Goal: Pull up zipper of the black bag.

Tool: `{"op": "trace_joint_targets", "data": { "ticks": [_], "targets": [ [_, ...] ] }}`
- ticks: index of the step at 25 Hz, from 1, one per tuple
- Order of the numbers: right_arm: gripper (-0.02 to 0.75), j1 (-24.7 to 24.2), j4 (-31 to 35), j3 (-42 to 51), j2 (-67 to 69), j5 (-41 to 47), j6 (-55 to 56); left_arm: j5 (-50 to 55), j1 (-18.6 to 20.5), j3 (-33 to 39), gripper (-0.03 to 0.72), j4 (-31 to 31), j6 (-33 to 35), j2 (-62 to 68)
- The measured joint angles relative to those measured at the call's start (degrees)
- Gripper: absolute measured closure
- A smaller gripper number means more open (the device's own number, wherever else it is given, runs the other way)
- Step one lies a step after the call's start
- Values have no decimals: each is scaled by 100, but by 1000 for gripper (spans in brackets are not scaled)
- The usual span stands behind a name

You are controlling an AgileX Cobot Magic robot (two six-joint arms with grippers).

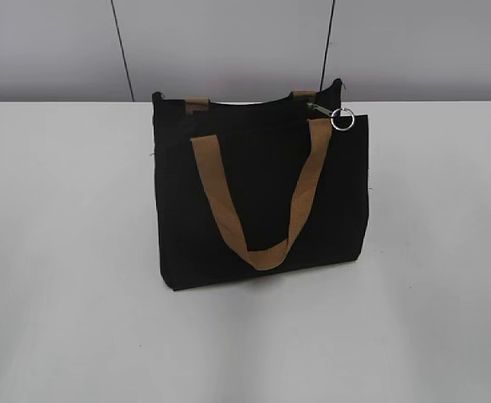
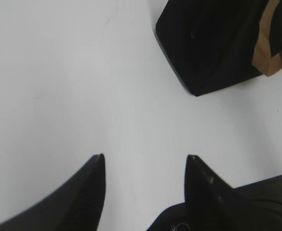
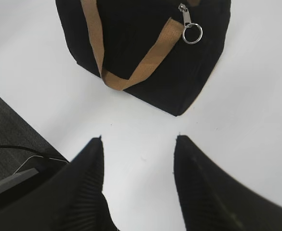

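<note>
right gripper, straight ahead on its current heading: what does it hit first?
Probably the boxy black fabric bag, near its lower front corner below the hanging tan webbing handle. The open right gripper has only bare white table before that; depth is unclear.

Black bag (image 3: pixel 150 57) sits upright on the white tabletop (image 3: pixel 247 125), filling the top of the view. One tan handle (image 3: pixel 131 72) droops in a loop down its front face. Silver zipper pull (image 3: pixel 190 26) hangs at the bag's upper right, its round ring lying against the fabric. Right pincer (image 3: pixel 138 144) hovers low in the view, jaws spread, nothing between them, well apart from the bag. Dark grey surface at lower left, beyond the tabletop edge.
</note>
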Motion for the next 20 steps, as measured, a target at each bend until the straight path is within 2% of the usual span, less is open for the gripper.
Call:
{"op": "trace_joint_targets", "data": {
  "ticks": [3,9,14,20],
  "targets": [
    [365,0,-20,350,-471,-20,66,350,0,0,290,0,0,-376],
    [365,0,-159,1808,-1940,-58,405,838,0,0,290,0,0,-906],
    [365,0,-777,2723,-3400,-58,1223,996,0,0,290,0,0,-1286],
    [365,0,-1482,2967,-4989,209,2089,1121,0,0,290,0,284,-1803]
  ]
}}
